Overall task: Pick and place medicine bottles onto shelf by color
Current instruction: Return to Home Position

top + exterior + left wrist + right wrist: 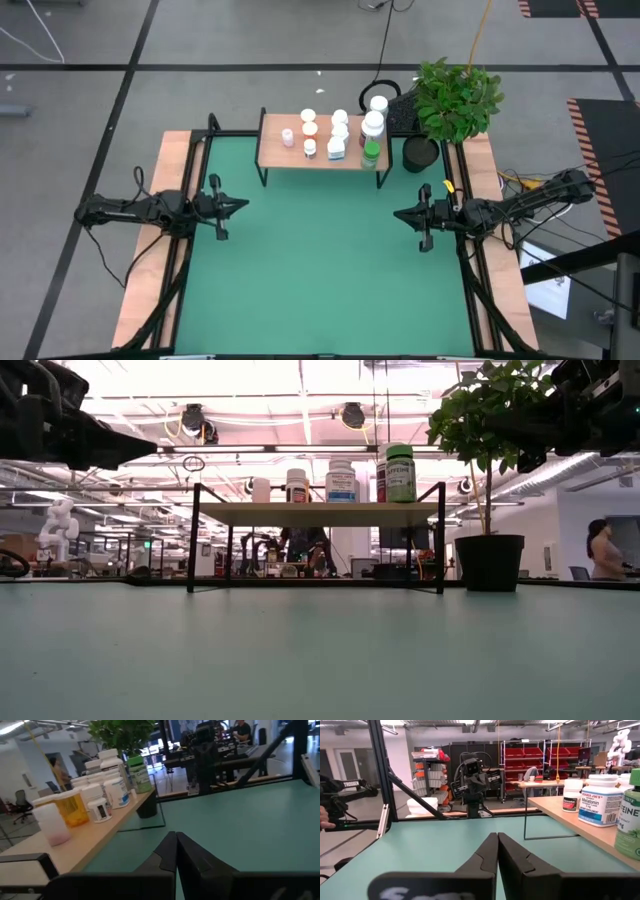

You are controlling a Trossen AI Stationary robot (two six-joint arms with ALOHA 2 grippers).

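The shelf (290, 157), a light-wood board on black legs, stands on its legs at the far middle of the green table. Several medicine bottles stand upright on it: a pink one (288, 138), an orange one (309, 125), small white ones (310, 148), a blue-labelled one (336, 148) and a green one (371, 153). My left gripper (243, 205) hovers shut at the table's left side and points level toward the right. Opposite it, at the right side, my right gripper (398, 213) hovers shut and points left. Nothing sits between either pair of fingers (176, 840) (497, 840).
A black pot (421, 153) with a leafy plant (455, 100) stands just right of the shelf. Bare green mat (320, 270) spreads between the two arms and toward the near edge. Wooden strips (150, 270) run along the table's left and right sides.
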